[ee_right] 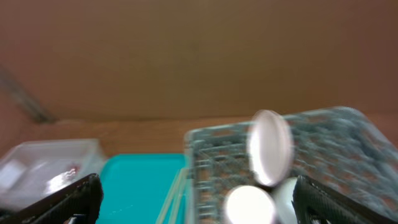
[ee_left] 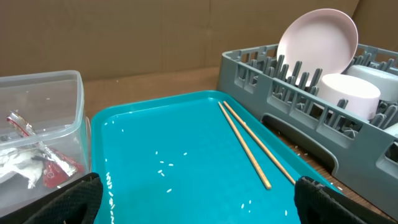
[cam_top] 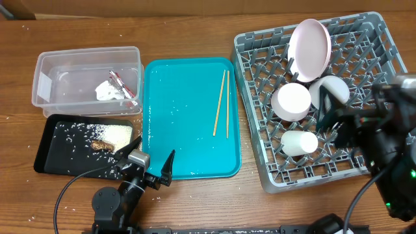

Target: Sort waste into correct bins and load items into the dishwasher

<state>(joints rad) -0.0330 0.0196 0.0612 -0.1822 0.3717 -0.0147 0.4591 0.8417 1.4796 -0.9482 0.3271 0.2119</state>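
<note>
The grey dish rack [cam_top: 370, 45] holds the pinkish plate [cam_top: 310, 44] upright, two white bowls [cam_top: 290, 101] [cam_top: 330, 90] and the white cup [cam_top: 299, 142]. The chopsticks [cam_top: 221, 104] lie on the teal tray [cam_top: 188, 149]; they also show in the left wrist view [ee_left: 249, 144]. The clear tub [cam_top: 65, 68] holds the red wrapper [cam_top: 123, 84] and the white paper scrap [cam_top: 107, 91]. The black tray [cam_top: 55, 146] holds rice [cam_top: 117, 134] and the brownish lump [cam_top: 101, 145]. My left gripper [cam_top: 153, 167] is open at the teal tray's front edge. My right gripper [cam_top: 335, 117] is open above the rack.
Loose rice grains [ee_left: 165, 167] lie on the teal tray. A brown cardboard wall [ee_left: 155, 31] stands behind the table. The right wrist view is blurred; it shows the rack [ee_right: 348, 137], the plate [ee_right: 270, 146] and the teal tray [ee_right: 140, 180].
</note>
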